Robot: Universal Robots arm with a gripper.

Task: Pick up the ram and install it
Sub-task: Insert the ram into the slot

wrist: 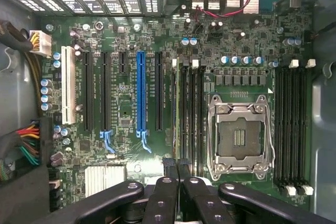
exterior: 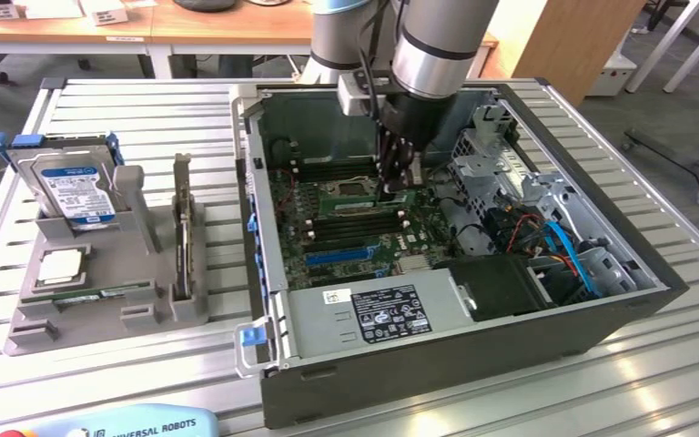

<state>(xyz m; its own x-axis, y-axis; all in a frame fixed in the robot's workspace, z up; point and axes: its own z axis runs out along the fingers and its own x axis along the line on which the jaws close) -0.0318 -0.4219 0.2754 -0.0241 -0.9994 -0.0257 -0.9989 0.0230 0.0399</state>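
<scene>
On the exterior view's left, a fixture (exterior: 34, 332) on the bench (exterior: 143, 118) carries 1 green stick (exterior: 83, 296) lying flat. In the case, the ram (wrist: 177, 108) is held edge-on above the slots, near the socket (wrist: 239, 137). The hand (wrist: 178, 174) sits over the ram's end, tips closed with the ram held between them. The ram is judged light, stiff, thin and fragile: hold it by the bare board edges, never by chips or contacts.
</scene>
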